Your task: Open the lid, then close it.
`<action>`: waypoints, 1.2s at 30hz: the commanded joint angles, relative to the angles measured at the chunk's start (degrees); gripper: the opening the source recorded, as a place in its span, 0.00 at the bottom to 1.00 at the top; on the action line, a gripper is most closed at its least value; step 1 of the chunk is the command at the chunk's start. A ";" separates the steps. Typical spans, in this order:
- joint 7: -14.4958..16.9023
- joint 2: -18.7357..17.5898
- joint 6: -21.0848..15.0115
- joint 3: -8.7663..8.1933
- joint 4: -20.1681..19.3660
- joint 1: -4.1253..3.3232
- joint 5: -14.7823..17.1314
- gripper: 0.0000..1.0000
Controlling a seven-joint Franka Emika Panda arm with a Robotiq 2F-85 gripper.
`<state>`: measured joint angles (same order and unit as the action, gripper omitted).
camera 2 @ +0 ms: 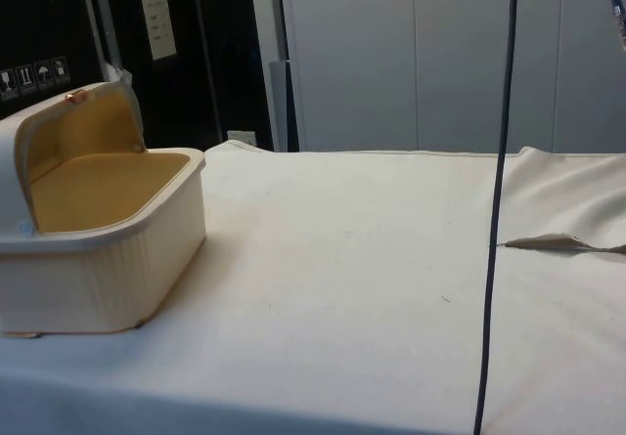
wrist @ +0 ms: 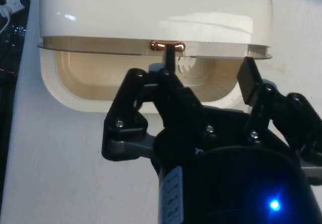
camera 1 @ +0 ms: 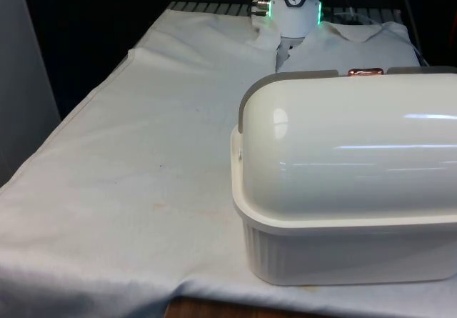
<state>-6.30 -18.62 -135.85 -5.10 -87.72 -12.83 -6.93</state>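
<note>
Cream bread box (camera 2: 98,249) has its roll-top lid (camera 1: 350,146) rolled back, closing remains; gripper (wrist: 209,70) spread wide and raised clear of the copper knob (wrist: 167,45), holding nothing.

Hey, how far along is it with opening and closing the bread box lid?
Opening looks done: the lid is rolled back and the bread box shows its tan inside. The open claw is raised clear of the copper handle, gripping nothing. Closing is still to do.

Bread box (wrist: 151,12) lid raised, jaws spread
</note>
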 commanded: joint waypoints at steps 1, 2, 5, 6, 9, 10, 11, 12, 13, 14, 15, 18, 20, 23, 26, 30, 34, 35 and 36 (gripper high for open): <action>0.46 -0.11 0.74 0.23 0.34 0.17 0.69 0.68; 0.46 -0.11 0.74 0.23 0.34 0.17 0.69 0.72; 0.00 0.00 0.00 0.00 0.00 0.00 0.00 0.93; 0.29 -0.17 0.46 0.11 0.34 0.11 0.34 0.93; 0.11 -0.52 0.23 0.06 0.63 0.06 0.23 1.00; 0.11 -0.69 0.17 0.06 0.80 0.00 0.17 1.00; 0.11 -0.97 -0.29 0.06 1.09 0.00 0.17 1.00; 0.11 -1.15 -0.57 0.11 1.26 0.00 0.17 1.00; 0.11 -1.32 -0.86 0.11 1.38 0.00 0.11 1.00; 0.00 -0.92 -0.52 0.00 0.97 -0.06 0.00 1.00; 0.06 -1.55 -1.20 0.11 1.55 -0.06 0.06 1.00; 0.00 -2.18 -2.29 0.06 1.89 -0.11 -0.06 1.00; 0.00 -2.52 -3.27 0.06 2.06 -0.17 -0.17 1.00; -0.06 -3.15 -5.50 0.00 2.01 -0.23 -0.40 1.00; -0.06 -3.38 -6.65 0.00 1.83 -0.29 -0.52 1.00; 0.46 -3.95 -9.34 0.23 1.15 -0.46 -0.52 1.00; 1.20 -4.24 -10.89 0.40 0.46 -0.46 -0.34 1.00; 1.78 -4.30 -11.86 0.52 -0.06 -0.46 -0.17 1.00; 1.78 -4.30 -11.86 0.52 -0.06 -0.46 -0.17 1.00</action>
<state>-4.70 -22.92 -147.59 -4.87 -88.01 -13.46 -7.33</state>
